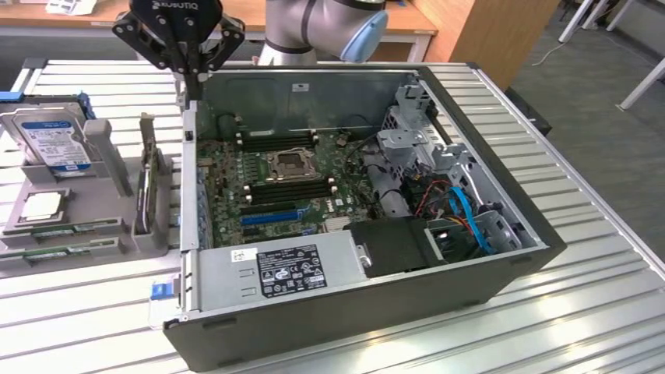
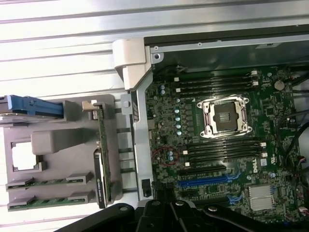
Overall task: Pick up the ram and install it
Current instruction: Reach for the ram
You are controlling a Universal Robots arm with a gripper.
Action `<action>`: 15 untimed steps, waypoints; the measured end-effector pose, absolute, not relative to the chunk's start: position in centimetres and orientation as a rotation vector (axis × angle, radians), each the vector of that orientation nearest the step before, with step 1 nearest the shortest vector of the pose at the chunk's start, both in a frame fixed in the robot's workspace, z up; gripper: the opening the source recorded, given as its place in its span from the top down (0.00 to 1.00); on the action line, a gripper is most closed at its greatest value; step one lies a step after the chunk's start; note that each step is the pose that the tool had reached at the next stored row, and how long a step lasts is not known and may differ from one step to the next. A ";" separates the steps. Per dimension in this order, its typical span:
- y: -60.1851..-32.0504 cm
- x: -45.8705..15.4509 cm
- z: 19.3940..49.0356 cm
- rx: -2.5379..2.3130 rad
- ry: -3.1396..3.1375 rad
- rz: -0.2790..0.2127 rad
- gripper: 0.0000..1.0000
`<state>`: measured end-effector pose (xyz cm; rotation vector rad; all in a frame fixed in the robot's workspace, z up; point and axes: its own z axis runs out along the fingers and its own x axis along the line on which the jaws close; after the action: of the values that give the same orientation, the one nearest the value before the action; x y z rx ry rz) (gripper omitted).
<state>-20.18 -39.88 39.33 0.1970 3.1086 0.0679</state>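
Observation:
Two green ram sticks (image 1: 65,229) (image 2: 48,182) lie flat in slots at the near end of a grey holder (image 1: 99,238), outside the open computer case (image 1: 311,312) on the exterior view's left. A further green board (image 2: 102,140) stands on edge in the same holder. My black gripper (image 1: 185,68) (image 2: 166,207) hangs high over the case's back corner on the exterior view's left, well away from the ram. Its fingers are shut and hold nothing. The motherboard's long black memory slots (image 1: 286,187) (image 2: 222,150) flank the CPU socket (image 1: 286,164).
A silver hard drive (image 1: 47,136) with a blue-white label stands at the holder's far end, and a CPU chip (image 1: 42,204) lies below it. The power supply (image 1: 280,269), drive cage (image 1: 416,148) and cables (image 1: 468,214) fill the case's near side and the side on the exterior view's right. Everything rests on a slatted metal table (image 1: 582,312).

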 end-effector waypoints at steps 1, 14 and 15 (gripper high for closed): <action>-39.9 -20.3 39.3 0.197 3.108 0.068 0.90; -39.9 -21.4 39.3 0.199 3.108 0.068 0.90; -39.9 -21.4 39.3 0.199 3.108 0.068 0.90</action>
<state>-21.44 -39.88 39.32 0.1993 3.1083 0.0680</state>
